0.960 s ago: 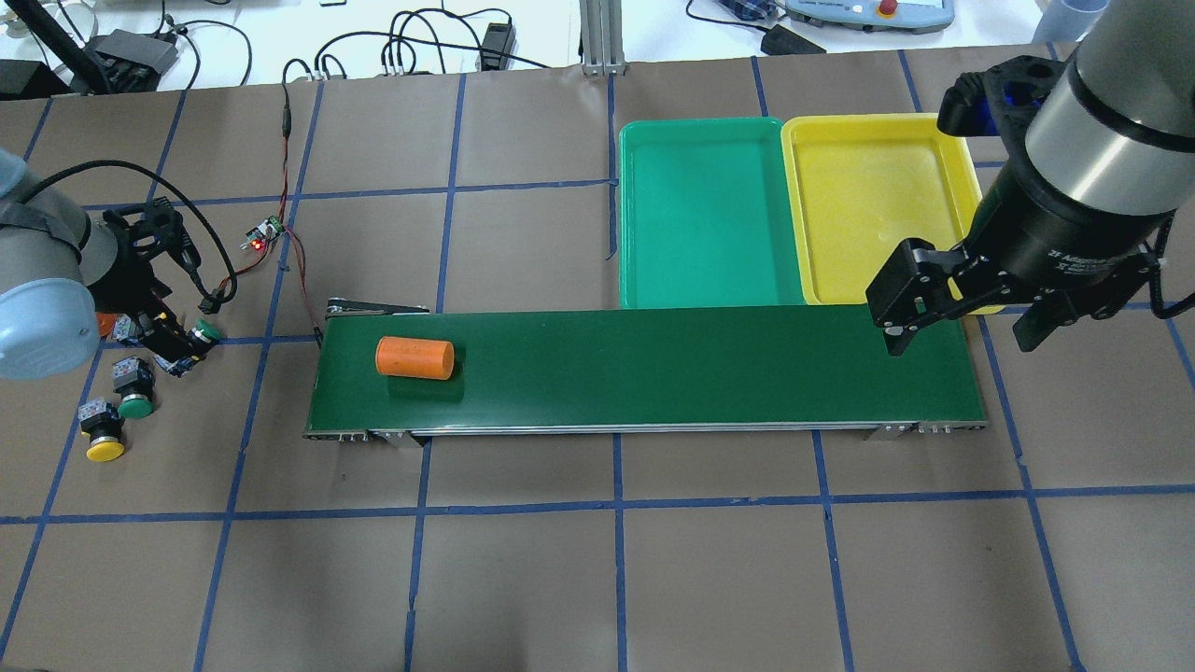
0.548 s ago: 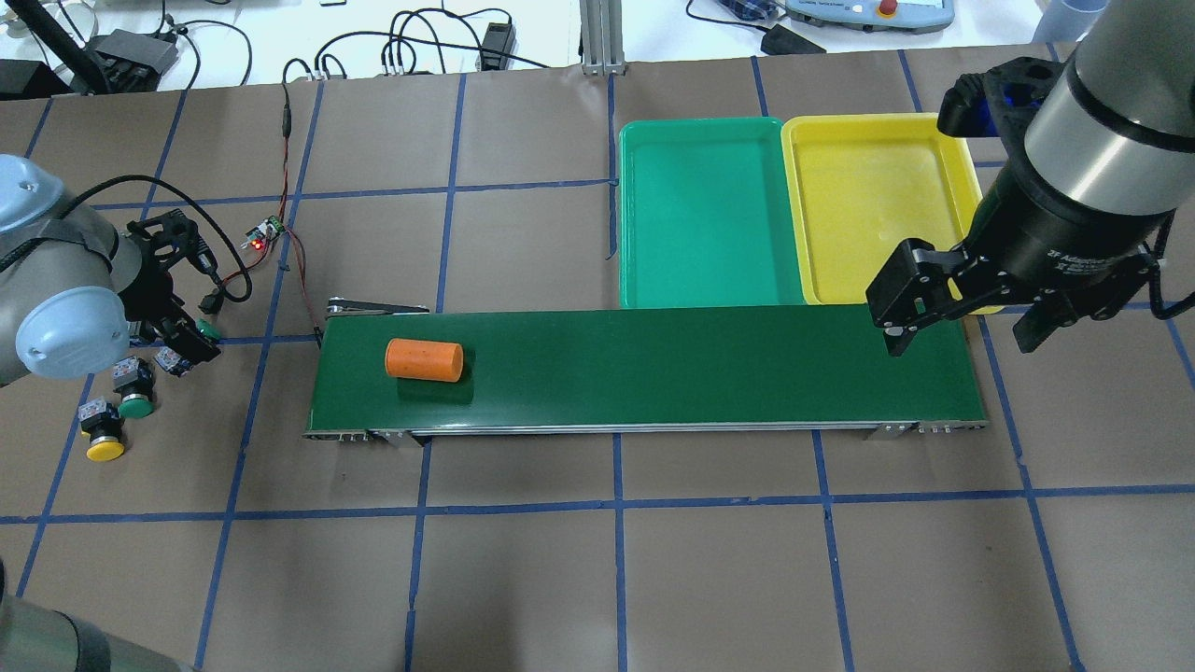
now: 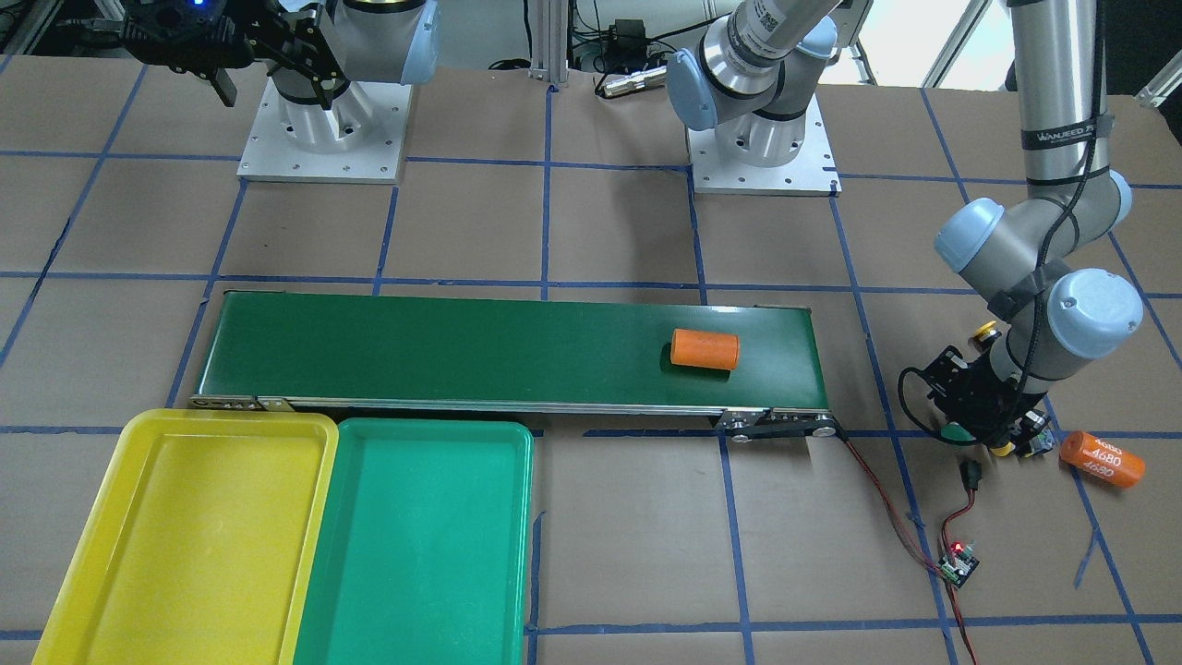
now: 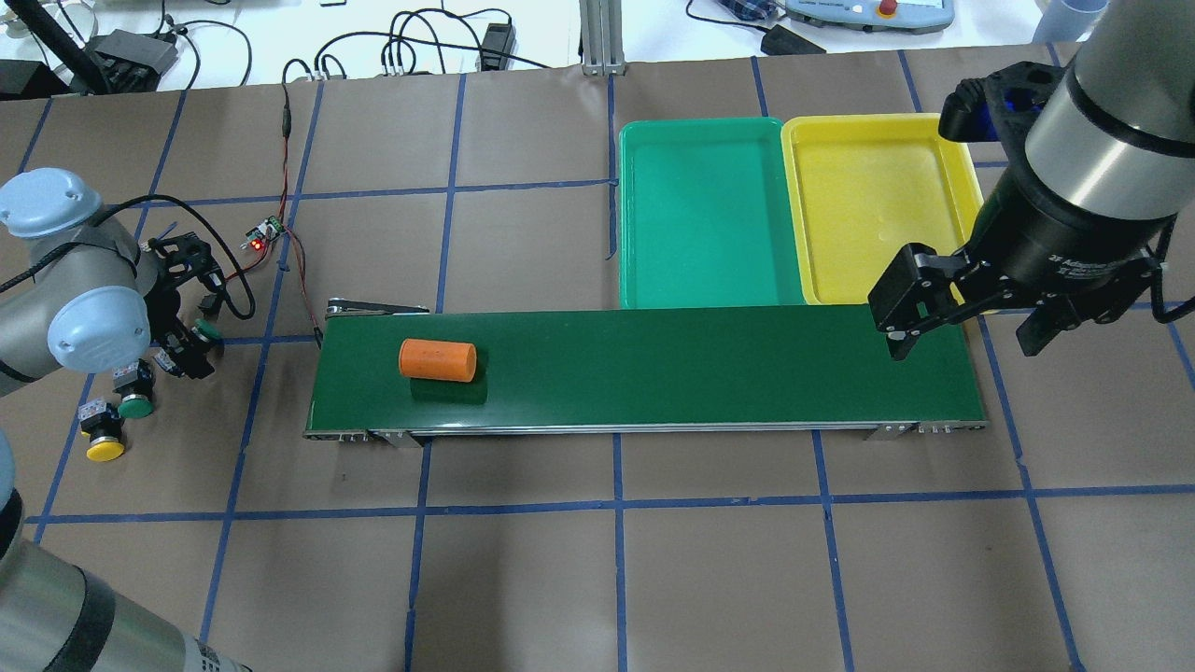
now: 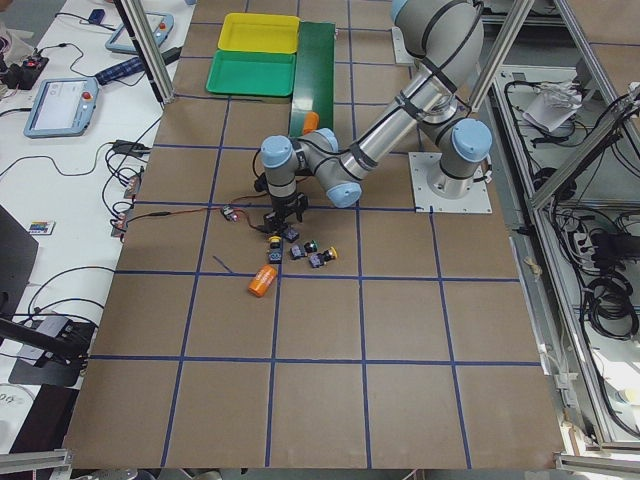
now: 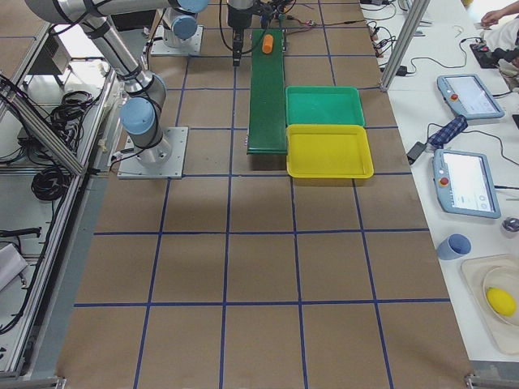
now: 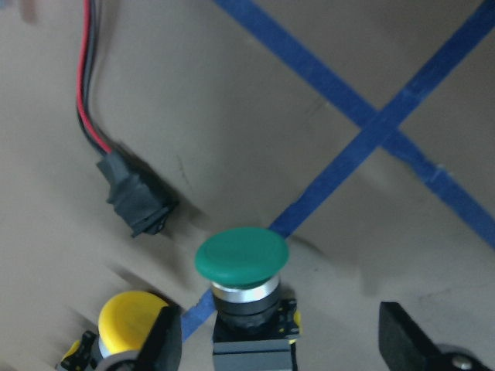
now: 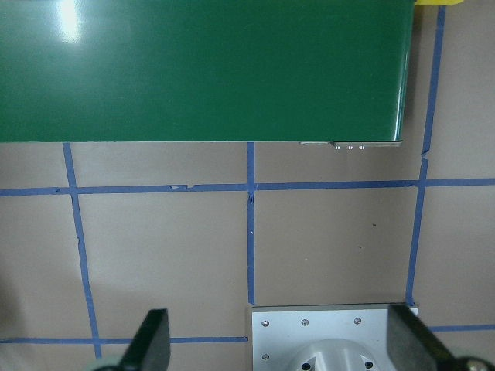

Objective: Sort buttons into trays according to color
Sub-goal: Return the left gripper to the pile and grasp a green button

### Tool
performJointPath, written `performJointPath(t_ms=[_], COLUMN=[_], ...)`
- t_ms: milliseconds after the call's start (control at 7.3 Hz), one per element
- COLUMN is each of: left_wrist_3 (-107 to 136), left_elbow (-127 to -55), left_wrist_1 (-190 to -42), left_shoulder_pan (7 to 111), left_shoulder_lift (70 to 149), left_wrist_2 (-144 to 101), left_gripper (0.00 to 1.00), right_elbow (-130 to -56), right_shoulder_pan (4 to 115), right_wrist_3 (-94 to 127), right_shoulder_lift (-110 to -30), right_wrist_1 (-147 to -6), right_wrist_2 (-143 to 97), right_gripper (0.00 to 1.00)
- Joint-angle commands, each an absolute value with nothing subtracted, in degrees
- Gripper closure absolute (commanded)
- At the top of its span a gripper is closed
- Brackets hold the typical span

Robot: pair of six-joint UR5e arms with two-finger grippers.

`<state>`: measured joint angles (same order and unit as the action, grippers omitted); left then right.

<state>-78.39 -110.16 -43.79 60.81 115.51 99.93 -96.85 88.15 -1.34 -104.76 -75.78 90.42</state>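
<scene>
Brown table (image 4: 709,579), blue tape grid (image 4: 616,504). Buttons (image 4: 137,403) clustered under the left gripper (image 7: 278,328), an orange cylinder (image 3: 1101,459) just beside it. The belt (image 4: 700,364) reaches the right gripper (image 4: 966,334), green tray (image 4: 700,215) and yellow tray (image 4: 868,205) alongside it.

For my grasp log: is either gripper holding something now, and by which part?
Nothing is held. The left gripper stands open around a green button, with gaps to both fingers; the right gripper is open and empty.
</scene>
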Motion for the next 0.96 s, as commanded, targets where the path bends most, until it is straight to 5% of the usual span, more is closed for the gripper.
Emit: performJointPath(t_ms=[0, 137, 274, 822], left_wrist_3=[-82.1, -82.9, -82.9, -83.9], left_elbow=[-110.0, -109.9, -110.2, -109.6], left_wrist_1=[-43.6, -43.7, -43.9, -53.1], left_shoulder_pan=[60.9, 61.0, 61.2, 65.9], left_shoulder_lift=[116.5, 116.2, 115.0, 104.9], left_wrist_2=[100.4, 100.5, 100.6, 95.3], left_gripper=[0.72, 0.94, 1.0, 1.0], right_elbow=[-96.9, -96.9, -96.9, -97.2], right_shoulder_pan=[88.2, 88.2, 88.2, 88.1], right_wrist_3=[-1.5, -1.4, -1.3, -2.0], right_shoulder_lift=[-104.9, -104.9, -104.8, -104.7], right_wrist_1=[-75.9, -75.9, -75.2, -75.5], right_wrist_2=[89.8, 89.9, 90.7, 90.7], right_gripper=[0.0, 0.0, 0.0, 0.0])
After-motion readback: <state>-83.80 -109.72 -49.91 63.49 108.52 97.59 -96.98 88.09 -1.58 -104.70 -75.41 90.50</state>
